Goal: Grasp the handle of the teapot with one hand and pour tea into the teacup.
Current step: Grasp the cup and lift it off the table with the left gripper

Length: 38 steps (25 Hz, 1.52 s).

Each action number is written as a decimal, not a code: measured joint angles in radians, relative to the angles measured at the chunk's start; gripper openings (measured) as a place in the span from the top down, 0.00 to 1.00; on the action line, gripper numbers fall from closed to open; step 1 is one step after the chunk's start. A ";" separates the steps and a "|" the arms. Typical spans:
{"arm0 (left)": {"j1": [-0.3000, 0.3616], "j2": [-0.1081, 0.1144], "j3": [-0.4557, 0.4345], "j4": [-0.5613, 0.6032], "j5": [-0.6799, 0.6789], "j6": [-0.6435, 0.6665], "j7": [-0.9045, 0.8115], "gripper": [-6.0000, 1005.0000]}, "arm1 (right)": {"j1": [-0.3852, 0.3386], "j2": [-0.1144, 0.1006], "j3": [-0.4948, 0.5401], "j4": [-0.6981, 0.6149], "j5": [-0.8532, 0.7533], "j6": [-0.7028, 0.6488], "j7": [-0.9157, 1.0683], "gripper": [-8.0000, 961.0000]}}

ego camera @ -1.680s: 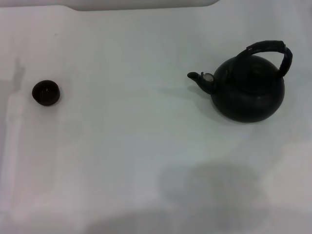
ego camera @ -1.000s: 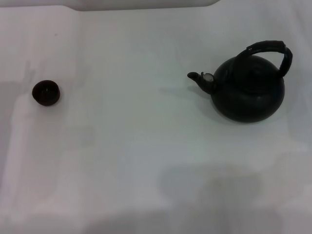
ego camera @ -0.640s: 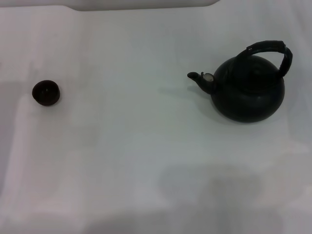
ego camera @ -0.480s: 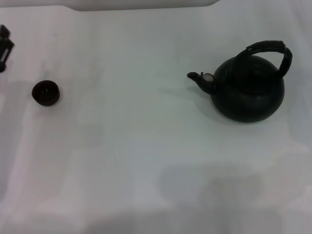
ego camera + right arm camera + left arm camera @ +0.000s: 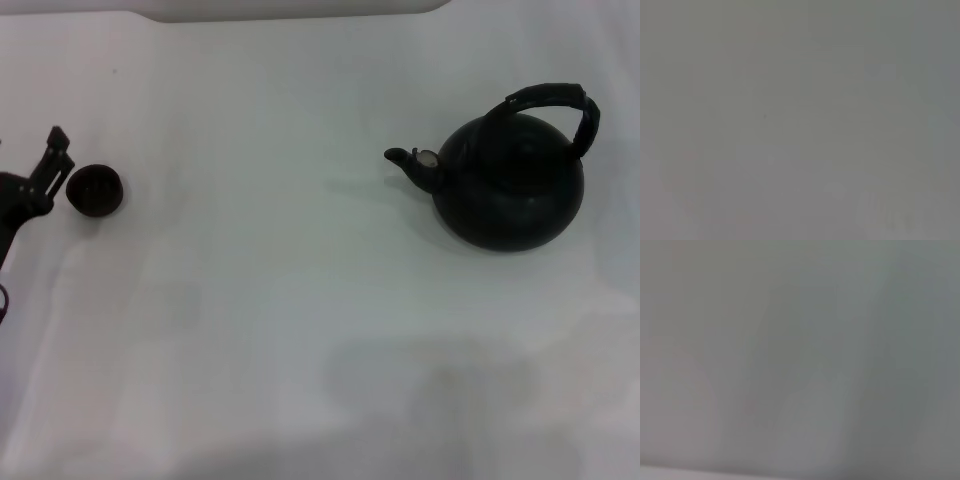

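The big teapot [image 5: 510, 185] is sitting on the right of the white surface [image 5: 300, 300], looking heavy, so grabbing its arched handle [image 5: 556, 104] seems best, while the left claw [image 5: 45, 170], spread wide, is hovering beside the teacup [image 5: 95, 190].

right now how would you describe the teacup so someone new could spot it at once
On the white table, look far to the robot's left, well away from the big black teapot on the right. The teacup is the tiny dark, round, handleless bowl right beside the left gripper.
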 joint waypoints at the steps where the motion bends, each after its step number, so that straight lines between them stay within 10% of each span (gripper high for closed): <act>1: 0.006 0.000 0.003 -0.001 0.002 0.001 0.000 0.13 | 0.000 0.000 0.000 0.000 0.000 0.000 0.000 0.22; 38: -0.030 0.005 0.010 -0.016 0.084 0.187 0.007 0.13 | -0.004 -0.002 -0.015 -0.012 -0.011 0.049 0.022 0.22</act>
